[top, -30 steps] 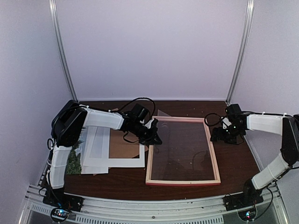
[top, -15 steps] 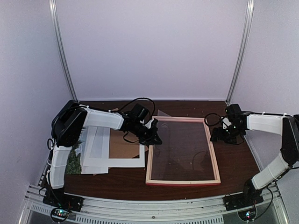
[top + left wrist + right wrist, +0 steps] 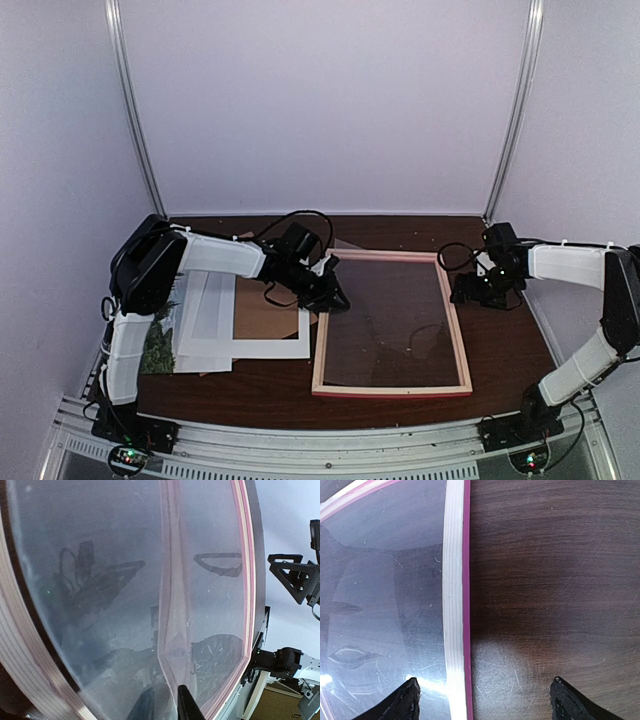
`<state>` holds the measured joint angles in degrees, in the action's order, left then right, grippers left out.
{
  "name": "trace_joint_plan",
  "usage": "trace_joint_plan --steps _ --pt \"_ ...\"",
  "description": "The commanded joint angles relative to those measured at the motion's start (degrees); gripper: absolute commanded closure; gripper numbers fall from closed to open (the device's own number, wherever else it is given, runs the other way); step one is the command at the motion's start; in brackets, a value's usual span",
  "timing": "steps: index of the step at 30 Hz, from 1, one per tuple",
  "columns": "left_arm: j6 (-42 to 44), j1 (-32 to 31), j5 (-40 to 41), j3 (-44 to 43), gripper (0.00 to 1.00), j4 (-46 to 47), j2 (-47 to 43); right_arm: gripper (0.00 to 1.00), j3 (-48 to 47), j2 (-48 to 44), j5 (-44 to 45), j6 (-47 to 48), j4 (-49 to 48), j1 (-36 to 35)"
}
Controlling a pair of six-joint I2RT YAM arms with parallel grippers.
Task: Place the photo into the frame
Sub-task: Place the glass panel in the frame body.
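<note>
At far left on the worktop, the photo lies picture-up, mostly under white sheets and apparently set aside; its long axis is hidden. Left jaws sit at the frame's left rail; spread or pinching, I cannot tell. Frame lies back-up to receive the photo, long axis near-to-far. Right jaws are spread astride its right rail, probably to steady it.

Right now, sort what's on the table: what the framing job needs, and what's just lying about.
For the job: frame; photo, partly under the left arm.
Also for the job: white mat; brown board seen through its window.
</note>
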<state>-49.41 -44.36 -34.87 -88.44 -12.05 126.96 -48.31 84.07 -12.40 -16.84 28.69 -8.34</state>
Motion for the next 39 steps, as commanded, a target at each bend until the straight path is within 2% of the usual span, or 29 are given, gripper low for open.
trace_joint_plan --steps 1,7,15,27,39 --pt "0.1 -0.5 -1.6 -0.7 0.80 1.7 -1.6 0.11 -0.5 -0.3 0.4 0.2 -0.3 -0.4" --pt "0.2 -0.6 -1.5 -0.7 0.69 1.6 -2.0 0.11 -1.5 -0.6 -1.2 0.6 -1.0 -2.1" --pt "0.1 -0.8 -1.4 -0.8 0.59 1.4 -2.1 0.11 -5.6 1.3 -4.1 0.0 -2.8 -10.4" --pt "0.5 -1.0 -0.7 0.0 0.57 1.3 -2.5 0.12 -9.6 12.3 -13.7 -2.9 -9.3 -16.0" --pt "1.3 -1.0 -0.1 0.5 0.53 0.6 -3.3 0.13 -9.0 16.7 -14.0 -3.2 -10.8 -16.0"
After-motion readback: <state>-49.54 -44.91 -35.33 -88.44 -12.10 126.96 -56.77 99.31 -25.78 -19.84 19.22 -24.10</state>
